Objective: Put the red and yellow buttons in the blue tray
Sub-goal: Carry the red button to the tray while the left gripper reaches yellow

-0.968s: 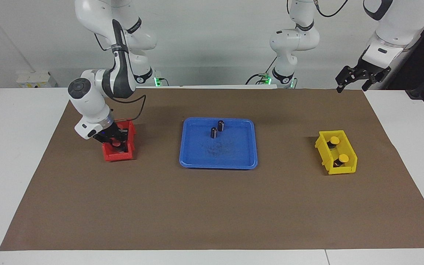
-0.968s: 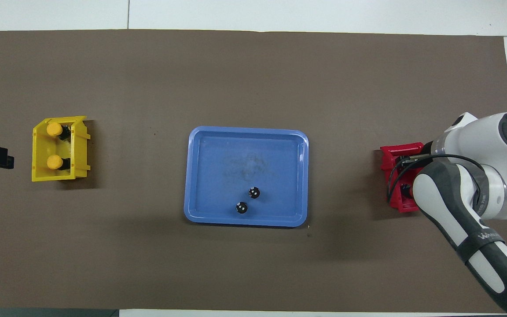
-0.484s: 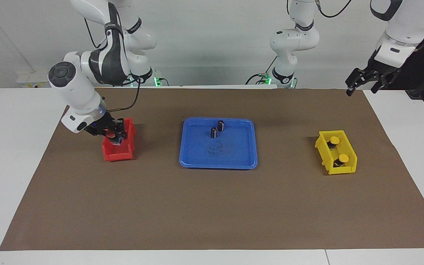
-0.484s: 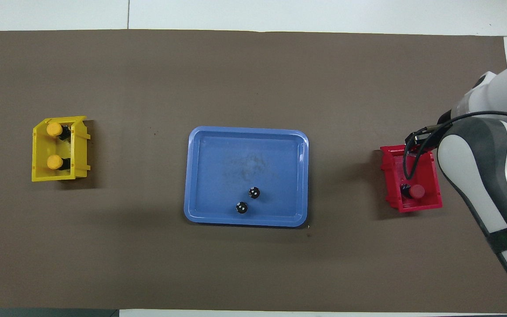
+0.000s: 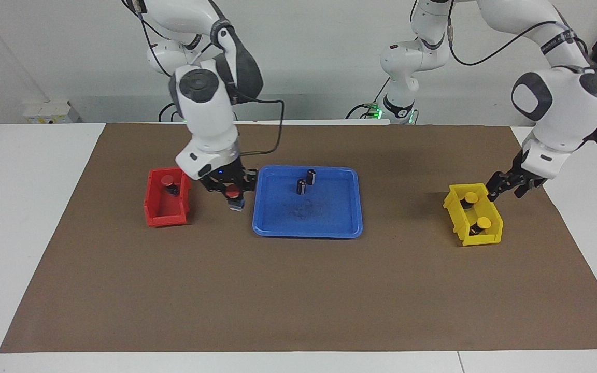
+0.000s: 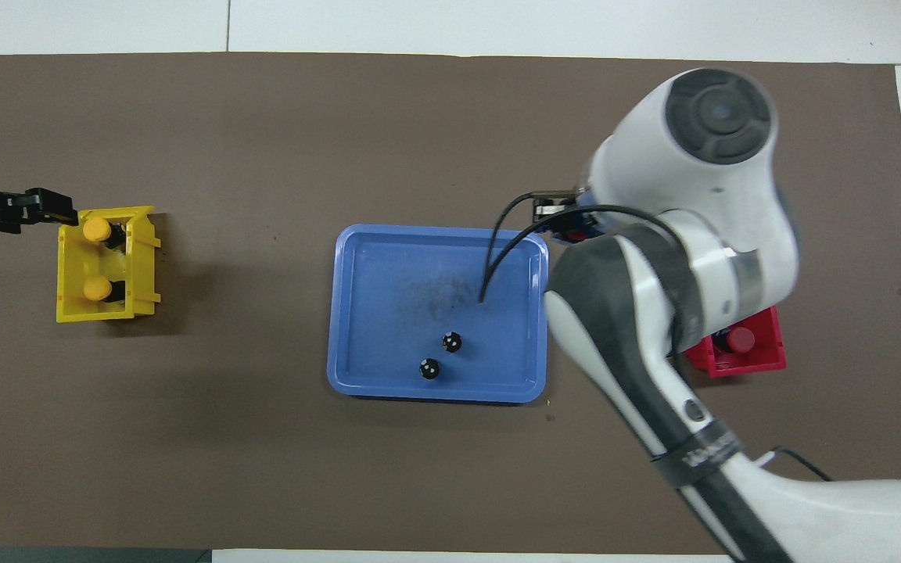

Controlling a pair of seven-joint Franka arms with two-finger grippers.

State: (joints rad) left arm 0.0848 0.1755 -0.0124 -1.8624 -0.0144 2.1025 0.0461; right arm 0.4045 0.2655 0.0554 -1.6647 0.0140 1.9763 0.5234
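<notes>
At the robots' end of the blue tray [image 5: 329, 229], two capless dark cylinders [image 5: 306, 181] stand upright, close together; these aren't yours to count, and no capped button is in the tray yet. Level with them, at the right arm's end of the table, one red button [image 5: 167, 180] sits in the nearer end of the red bin [image 5: 166, 216]. The right gripper [image 5: 233, 197] hangs over the brown mat [image 5: 298, 290] between that bin and the tray, just beside the tray's rim, fingers clamped on the other red button [image 5: 232, 192], cap up and clear of the mat. At the left arm's end, the left gripper [image 5: 506, 189] hovers low over the farther end of the yellow bin [image 5: 477, 240]; its fingers look apart and hold nothing. Both yellow buttons [image 5: 470, 197] are in that bin, one nearer you, one farther. Farther out, most of the tray floor is bare. Step in hand, as I read it: carrying the first red button to the tray, with the yellow pick being lined up alongside. Next, you need to take the right gripper across the rim, keep the button above that rim, come down over bare floor well apart from the cylinders, then release. The left wants to drop squarely over the farther yellow cap without catching the bin wall.
</notes>
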